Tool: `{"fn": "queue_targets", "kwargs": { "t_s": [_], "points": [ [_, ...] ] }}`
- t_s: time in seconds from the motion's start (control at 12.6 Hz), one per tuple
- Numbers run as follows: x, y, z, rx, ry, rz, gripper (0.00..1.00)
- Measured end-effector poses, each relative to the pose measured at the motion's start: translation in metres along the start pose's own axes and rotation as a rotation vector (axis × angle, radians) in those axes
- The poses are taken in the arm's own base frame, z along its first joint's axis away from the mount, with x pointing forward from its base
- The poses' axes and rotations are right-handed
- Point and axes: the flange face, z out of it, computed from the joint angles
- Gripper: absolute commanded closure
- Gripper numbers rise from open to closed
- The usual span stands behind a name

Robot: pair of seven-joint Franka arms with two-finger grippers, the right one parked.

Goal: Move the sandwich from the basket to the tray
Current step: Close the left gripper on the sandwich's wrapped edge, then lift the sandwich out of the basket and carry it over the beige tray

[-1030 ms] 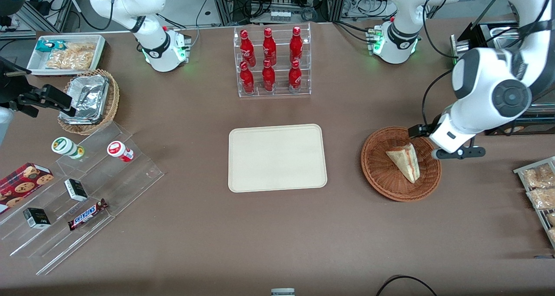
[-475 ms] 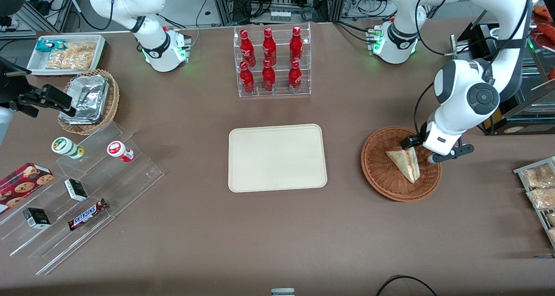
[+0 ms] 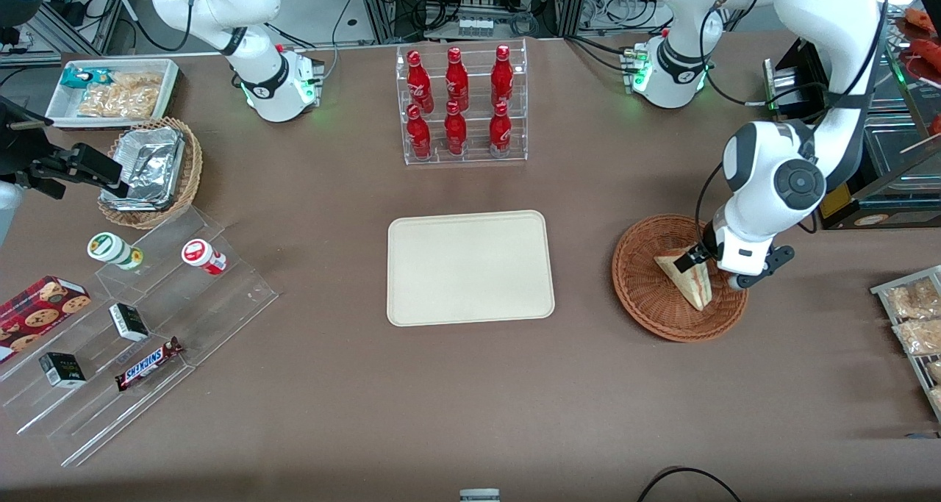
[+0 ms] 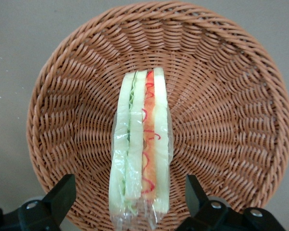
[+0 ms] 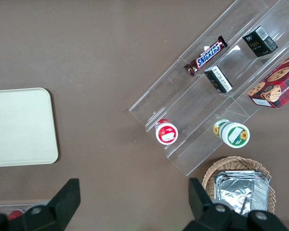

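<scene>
The sandwich (image 3: pixel 695 289) (image 4: pixel 142 144), a plastic-wrapped white wedge with green and red filling, stands on edge in the round reddish-brown wicker basket (image 3: pixel 647 311) (image 4: pixel 221 96). My left gripper (image 3: pixel 710 270) (image 4: pixel 128 185) hangs low over the basket, open, with one black finger on each side of the sandwich's wide end and a gap between each finger and the bread. The cream tray (image 3: pixel 470 267) (image 5: pixel 19 127) lies flat beside the basket, toward the parked arm's end of the table, with nothing on it.
A clear rack of red bottles (image 3: pixel 462 105) stands farther from the front camera than the tray. A stepped acrylic shelf with snacks (image 3: pixel 132 325), a tan basket of foil trays (image 3: pixel 151 171) and a white bin (image 3: pixel 110 90) sit toward the parked arm's end. Snack packets (image 3: pixel 911 318) lie near the working arm.
My left gripper has come straight down over the sandwich, its fingers now straddling it. The sandwich and basket have not moved.
</scene>
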Motion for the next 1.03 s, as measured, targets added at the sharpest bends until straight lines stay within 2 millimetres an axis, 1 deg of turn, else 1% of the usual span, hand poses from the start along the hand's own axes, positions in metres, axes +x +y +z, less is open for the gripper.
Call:
{"fn": "queue_targets", "kwargs": {
  "t_s": [0.08, 0.16, 0.24, 0.32, 0.4, 0.48, 0.55, 0.71, 0.79, 0.95, 1.03],
  "points": [
    [0.0, 0.0, 0.007, 0.003, -0.006, -0.004, 0.0],
    [0.0, 0.0, 0.013, 0.007, -0.012, -0.007, 0.03],
    [0.0, 0.0, 0.019, 0.01, -0.018, -0.009, 0.25],
    [0.001, 0.001, 0.023, 0.009, -0.018, -0.012, 0.66],
    [0.001, 0.001, 0.027, 0.009, -0.02, -0.026, 0.86],
    [0.0, 0.002, 0.029, 0.011, -0.023, -0.048, 0.93],
    [-0.001, 0.004, 0.029, 0.01, -0.022, -0.06, 0.96],
    [0.001, 0.011, 0.021, 0.007, -0.018, -0.06, 0.99],
    [0.003, 0.017, 0.012, 0.019, -0.033, -0.054, 1.0],
    [0.005, 0.038, -0.018, 0.059, -0.074, -0.026, 0.99],
    [0.001, 0.049, -0.03, 0.069, -0.082, 0.008, 0.99]
  ]
}}
